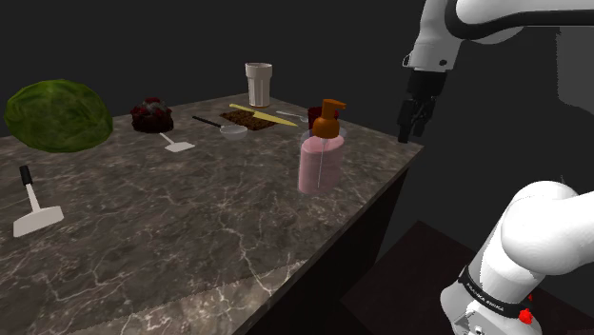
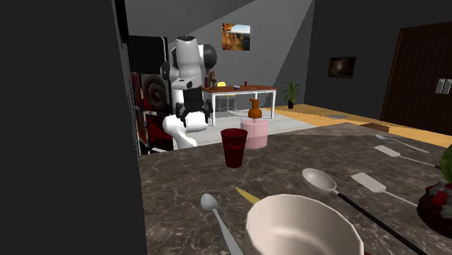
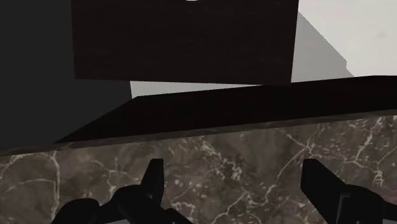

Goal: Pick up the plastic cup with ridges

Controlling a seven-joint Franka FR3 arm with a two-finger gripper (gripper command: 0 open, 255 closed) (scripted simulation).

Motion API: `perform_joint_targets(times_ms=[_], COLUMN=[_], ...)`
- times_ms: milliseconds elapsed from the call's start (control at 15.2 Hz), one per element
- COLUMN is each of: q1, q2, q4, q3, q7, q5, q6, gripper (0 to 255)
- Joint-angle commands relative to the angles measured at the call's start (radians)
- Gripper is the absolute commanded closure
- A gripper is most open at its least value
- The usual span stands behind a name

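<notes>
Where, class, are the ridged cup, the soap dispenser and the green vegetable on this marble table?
ridged cup [image 1: 258,86]: shoulder view, middle of its pale ribbed wall.
soap dispenser [image 1: 319,164]: shoulder view, its pink body below the orange pump.
green vegetable [image 1: 57,115]: shoulder view, centre of its leafy mound.

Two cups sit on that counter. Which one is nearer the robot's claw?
The dark red cup, right beside the pink soap bottle. The white cup stands farther from the gripper, beyond the spoons.
</notes>
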Motion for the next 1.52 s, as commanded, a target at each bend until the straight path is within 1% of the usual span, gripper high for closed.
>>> perform_joint_targets(times_ms=[0,264,594,858,1188,1452], q1=[0.0,0.018,0.038,0.049,0.058,0.058], q2=[0.0,0.174,0.383,0.549,0.753,0.744], q4=[0.0,0.135,0.329,0.508,0.757,0.693], q3=[0.0,-0.001,-0.005,-0.007,-0.008,-0.006], q7=[0.0,-0.006,-0.017,-0.025,-0.031,-0.039], q5=[0.0,0.027,0.062,0.091,0.126,0.126], q6=[0.0,0.03,0.034,0.012,-0.045,0.01], gripper=[0,0,0,0,0,0])
